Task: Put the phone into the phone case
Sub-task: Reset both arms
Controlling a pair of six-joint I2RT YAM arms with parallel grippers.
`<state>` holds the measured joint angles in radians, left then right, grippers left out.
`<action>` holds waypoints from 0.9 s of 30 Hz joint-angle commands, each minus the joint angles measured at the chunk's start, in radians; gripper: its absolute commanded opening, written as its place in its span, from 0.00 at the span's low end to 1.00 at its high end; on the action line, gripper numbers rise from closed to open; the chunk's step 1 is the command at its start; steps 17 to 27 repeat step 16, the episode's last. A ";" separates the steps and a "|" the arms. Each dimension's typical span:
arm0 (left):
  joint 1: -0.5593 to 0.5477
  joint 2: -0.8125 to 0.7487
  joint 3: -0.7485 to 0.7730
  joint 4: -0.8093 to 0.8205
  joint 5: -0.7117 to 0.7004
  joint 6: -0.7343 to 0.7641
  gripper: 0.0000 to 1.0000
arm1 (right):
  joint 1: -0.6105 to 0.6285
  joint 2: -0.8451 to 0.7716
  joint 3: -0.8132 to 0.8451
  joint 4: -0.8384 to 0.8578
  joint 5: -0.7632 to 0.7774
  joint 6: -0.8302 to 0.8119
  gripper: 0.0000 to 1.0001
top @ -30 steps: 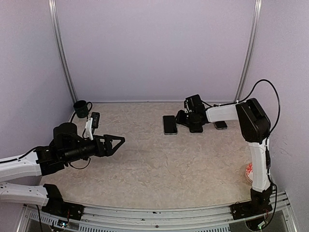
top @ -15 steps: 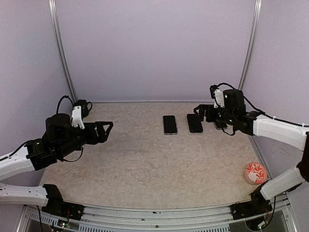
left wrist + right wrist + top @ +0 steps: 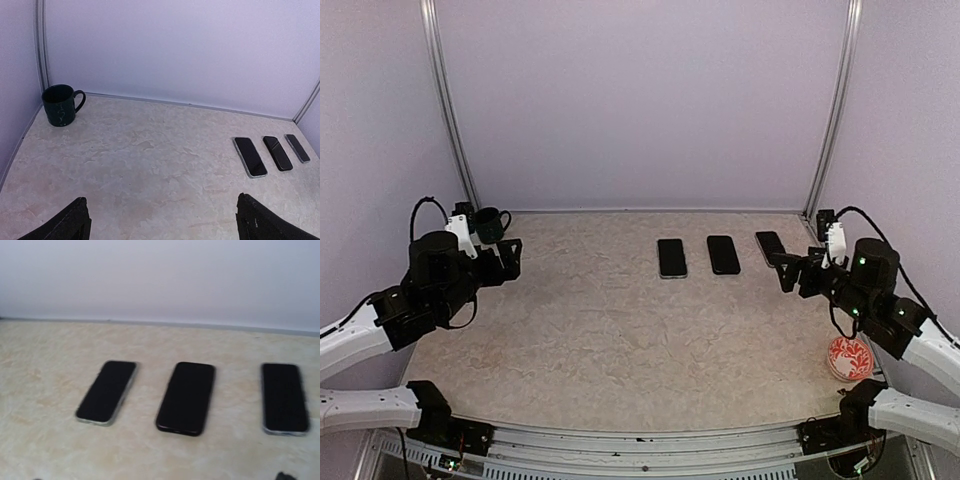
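Far-left back corner: dark mug (image 3: 490, 224), and just right of it the left gripper (image 3: 510, 259) hangs above the table (image 3: 600, 330), jaws spread wide, empty. Mid-back, three phone-like slabs lie flat in a row, apart: pale-rimmed slab (image 3: 671, 257), black-rimmed slab (image 3: 723, 254), second pale-rimmed slab (image 3: 769, 244); cannot tell phone from case. Right gripper (image 3: 785, 270) near the last, jaws wide, empty; red patterned dish (image 3: 850, 357) by the right edge.

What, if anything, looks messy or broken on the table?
Nothing stands out. The row of three dark slabs, phones or cases, lies flat and tidy, each apart from the next. The dark mug stands upright in the far left corner, and the red patterned dish sits near the right edge. No spill or crack shows.
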<state>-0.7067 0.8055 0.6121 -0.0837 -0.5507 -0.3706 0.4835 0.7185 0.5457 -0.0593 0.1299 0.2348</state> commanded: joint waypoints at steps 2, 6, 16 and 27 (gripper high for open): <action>0.181 -0.027 -0.018 0.016 0.164 -0.006 0.99 | 0.007 -0.196 -0.087 -0.077 0.105 -0.005 0.99; 0.312 -0.036 -0.049 0.047 0.303 -0.028 0.99 | 0.007 -0.272 -0.090 -0.112 0.123 -0.022 0.99; 0.320 -0.034 -0.055 0.048 0.330 -0.029 0.99 | 0.007 -0.248 -0.100 -0.102 0.083 -0.027 1.00; 0.320 -0.034 -0.055 0.048 0.330 -0.029 0.99 | 0.007 -0.248 -0.100 -0.102 0.083 -0.027 1.00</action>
